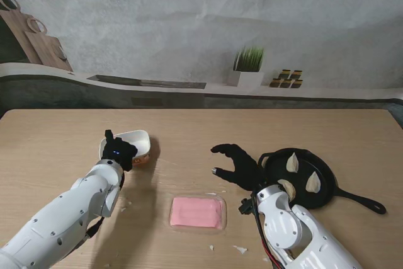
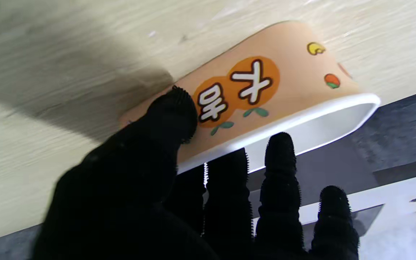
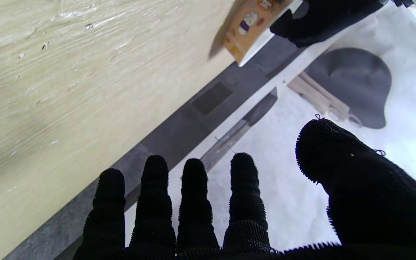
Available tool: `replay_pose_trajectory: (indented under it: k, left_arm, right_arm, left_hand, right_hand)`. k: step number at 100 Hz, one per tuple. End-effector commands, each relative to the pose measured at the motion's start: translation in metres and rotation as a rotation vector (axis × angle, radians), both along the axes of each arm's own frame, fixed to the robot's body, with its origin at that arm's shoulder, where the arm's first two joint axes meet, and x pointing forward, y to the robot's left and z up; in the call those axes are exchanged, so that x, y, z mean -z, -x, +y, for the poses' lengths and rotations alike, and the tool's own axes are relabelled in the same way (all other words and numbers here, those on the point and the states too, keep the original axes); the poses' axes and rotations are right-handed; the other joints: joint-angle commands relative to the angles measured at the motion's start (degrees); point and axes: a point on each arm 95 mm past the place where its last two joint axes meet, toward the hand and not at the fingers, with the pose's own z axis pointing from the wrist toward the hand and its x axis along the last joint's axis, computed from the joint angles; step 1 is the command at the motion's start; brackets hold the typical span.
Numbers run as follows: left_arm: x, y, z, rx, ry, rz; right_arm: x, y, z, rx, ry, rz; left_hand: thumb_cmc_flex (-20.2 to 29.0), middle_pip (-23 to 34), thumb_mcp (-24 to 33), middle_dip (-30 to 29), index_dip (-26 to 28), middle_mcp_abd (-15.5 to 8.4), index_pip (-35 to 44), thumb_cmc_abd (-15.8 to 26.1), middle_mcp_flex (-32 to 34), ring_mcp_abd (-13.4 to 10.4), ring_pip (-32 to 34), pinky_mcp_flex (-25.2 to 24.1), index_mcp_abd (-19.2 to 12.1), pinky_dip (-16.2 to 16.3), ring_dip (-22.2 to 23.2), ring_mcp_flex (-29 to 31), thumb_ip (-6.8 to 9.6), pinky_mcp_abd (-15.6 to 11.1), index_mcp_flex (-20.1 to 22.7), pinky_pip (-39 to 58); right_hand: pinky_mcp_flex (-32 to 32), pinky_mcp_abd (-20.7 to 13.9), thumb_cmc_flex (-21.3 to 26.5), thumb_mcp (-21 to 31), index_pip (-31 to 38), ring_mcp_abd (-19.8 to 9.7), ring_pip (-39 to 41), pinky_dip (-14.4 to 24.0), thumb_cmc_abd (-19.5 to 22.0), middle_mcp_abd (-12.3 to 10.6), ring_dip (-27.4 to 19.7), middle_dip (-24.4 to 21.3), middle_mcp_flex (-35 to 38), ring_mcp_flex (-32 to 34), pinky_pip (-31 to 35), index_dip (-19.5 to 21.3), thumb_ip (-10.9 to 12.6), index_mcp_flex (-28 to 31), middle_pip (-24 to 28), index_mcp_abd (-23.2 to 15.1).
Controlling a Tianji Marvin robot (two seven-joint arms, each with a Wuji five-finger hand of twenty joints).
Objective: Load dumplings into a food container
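An orange paper food container [image 1: 133,143] [image 2: 265,94] with a white rim stands on the table at the left. My left hand [image 1: 119,151] [image 2: 164,187] grips its near edge, thumb on the outer wall and fingers over the rim. A black frying pan [image 1: 317,184] at the right holds three white dumplings [image 1: 292,163]. My right hand [image 1: 239,165] [image 3: 208,209] hovers open just left of the pan, fingers spread, holding nothing. The container [image 3: 251,27] also shows far off in the right wrist view.
A pink block in a clear tray [image 1: 198,211] lies on the table between my arms, near me. Small white scraps [image 1: 239,249] dot the wood near the front. The pan's handle [image 1: 365,203] points right. A plant pot [image 1: 247,67] stands on the far ledge.
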Motion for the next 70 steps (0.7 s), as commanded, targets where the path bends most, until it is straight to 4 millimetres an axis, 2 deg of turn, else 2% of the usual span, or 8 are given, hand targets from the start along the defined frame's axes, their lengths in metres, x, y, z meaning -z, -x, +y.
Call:
replay_pose_trajectory:
  k: [1, 17, 28, 31, 38, 40, 42, 70]
  left_arm:
    - [-0.001, -0.002, -0.016, 0.037, 0.032, -0.008]
    - [-0.001, -0.004, -0.048, 0.137, 0.105, -0.009]
    - [-0.002, -0.004, -0.074, 0.207, 0.148, 0.017]
    - [-0.002, -0.003, -0.081, 0.226, 0.157, 0.026]
    - [0.000, 0.000, -0.097, 0.270, 0.177, 0.044]
    - [0.000, 0.001, -0.101, 0.281, 0.184, 0.048]
    - [0.001, 0.002, -0.105, 0.292, 0.192, 0.052]
    - [0.001, 0.015, -0.149, 0.399, 0.260, 0.085]
  right_arm:
    - [0.001, 0.002, 0.003, -0.009, -0.009, 0.004]
    - [0.000, 0.001, 0.001, 0.002, -0.013, -0.008]
    - [-0.001, 0.001, -0.001, 0.007, -0.016, -0.015]
    - [-0.002, 0.001, -0.002, 0.008, -0.017, -0.017]
    - [-0.002, 0.001, -0.003, 0.011, -0.019, -0.023]
    - [-0.003, 0.001, -0.003, 0.012, -0.020, -0.025]
    - [-0.003, 0.001, -0.004, 0.012, -0.021, -0.027]
    - [-0.004, 0.000, -0.009, 0.027, -0.024, -0.036]
  left_hand:
    - [2.61, -0.58, 2.06, 0.61, -1.00, -0.40, 2.23, -2.25, 2.97, 0.38, 1.49, 0.62, -1.56, -0.16, 1.39, 1.76, -2.07, 2.94, 2.16, 0.87]
    - [1.87, -0.84, 4.08, 0.83, -1.38, 0.58, 2.56, -3.86, 4.80, -0.24, 3.07, 1.26, 0.08, 0.25, 2.09, 3.51, -2.15, 2.91, 3.42, 2.48]
    - [1.70, -0.97, 5.15, 1.46, -0.71, 0.95, 2.59, -4.18, 4.96, -0.42, 3.34, -2.54, 0.36, 0.06, 2.72, 3.60, -2.37, 2.15, 3.59, 12.17]
    - [1.62, -1.23, 5.31, 1.69, -0.49, 0.94, 2.46, -4.10, 4.98, -0.52, 3.22, -4.57, 0.26, -3.76, 2.77, 3.48, -2.47, 1.87, 3.55, 17.99]
    - [1.72, -1.46, 5.19, 2.02, -0.31, 0.92, 2.51, -4.10, 4.95, -0.58, 3.27, -5.24, 0.32, -5.19, 2.84, 3.45, -2.44, 1.48, 3.52, 22.36]
    - [1.55, -1.45, 5.53, 2.18, -0.20, 1.01, 2.45, -4.24, 4.99, -0.51, 3.39, -5.68, 0.50, -9.96, 2.98, 3.45, -2.44, 1.56, 3.58, 25.39]
    - [1.50, -1.46, 5.57, 2.19, -0.17, 1.04, 2.46, -4.27, 5.01, -0.54, 3.42, -5.67, 0.47, -11.18, 3.01, 3.54, -2.48, 1.55, 3.64, 26.24]
    - [1.48, -1.00, 5.89, 2.44, -0.25, 1.52, 2.44, -4.56, 5.25, -0.12, 3.77, -5.52, 1.26, -12.65, 3.23, 4.12, -2.45, 1.72, 3.92, 28.11]
  right_hand:
    - [-0.34, -1.71, -0.33, 0.72, 0.31, -1.41, 0.53, 1.11, -0.69, -0.54, 0.21, 0.52, -0.47, -1.26, -0.19, -0.31, 3.51, 0.30, 1.35, -1.76]
    - [-0.37, -1.68, -0.30, 0.59, 0.27, -1.41, 0.55, 1.13, -0.62, -0.44, 0.23, 0.52, -0.35, -1.27, -0.23, -0.29, 3.44, 0.31, 1.32, -1.64]
    - [-0.34, -1.65, -0.32, 0.50, 0.28, -1.36, 0.56, 1.16, -0.62, -0.42, 0.23, 0.54, -0.11, -1.22, -0.23, -0.26, 3.40, 0.47, 1.33, -1.64]
    - [-0.32, -1.62, -0.34, 0.48, 0.25, -1.40, 0.57, 1.17, -0.61, -0.43, 0.24, 0.54, -0.12, -1.18, -0.23, -0.26, 3.38, 0.45, 1.31, -1.59]
    - [-0.33, -1.69, -0.37, 0.43, 0.23, -1.41, 0.57, 1.18, -0.55, -0.44, 0.24, 0.54, -0.10, -1.18, -0.24, -0.25, 3.36, 0.47, 1.28, -1.60]
    - [-0.28, -1.67, -0.35, 0.43, 0.23, -1.39, 0.57, 1.19, -0.57, -0.44, 0.24, 0.55, -0.08, -1.18, -0.23, -0.25, 3.35, 0.48, 1.29, -1.63]
    - [-0.26, -1.66, -0.35, 0.42, 0.22, -1.43, 0.59, 1.19, -0.56, -0.44, 0.24, 0.55, -0.07, -1.14, -0.23, -0.24, 3.35, 0.48, 1.29, -1.62]
    - [-0.17, -1.65, -0.36, 0.26, 0.18, -1.44, 0.53, 1.18, -0.54, -0.41, 0.22, 0.54, -0.03, -1.11, -0.27, -0.21, 3.29, 0.53, 1.18, -1.59]
